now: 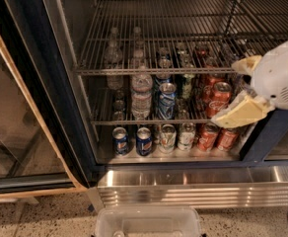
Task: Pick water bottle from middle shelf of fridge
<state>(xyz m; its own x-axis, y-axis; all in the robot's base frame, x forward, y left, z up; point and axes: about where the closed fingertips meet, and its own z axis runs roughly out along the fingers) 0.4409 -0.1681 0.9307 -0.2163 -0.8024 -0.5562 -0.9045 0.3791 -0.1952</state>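
The water bottle (141, 95), clear and ribbed with a white cap, stands upright at the front left of the middle shelf (104, 123) in the fridge (60, 107). My gripper (238, 89) is at the right side of the fridge opening, in front of the red soda cans (218, 98). Its cream fingers (240, 113) are spread apart and hold nothing. It is well to the right of the bottle, with a blue can (166, 100) and other cans between them.
An upper wire rack (154, 71) runs just above the bottle's cap. More cans (144, 141) line the fridge floor. The open glass door (16, 132) stands at the left. A ribbed steel base panel (198, 189) and a clear plastic bin (148, 221) lie below.
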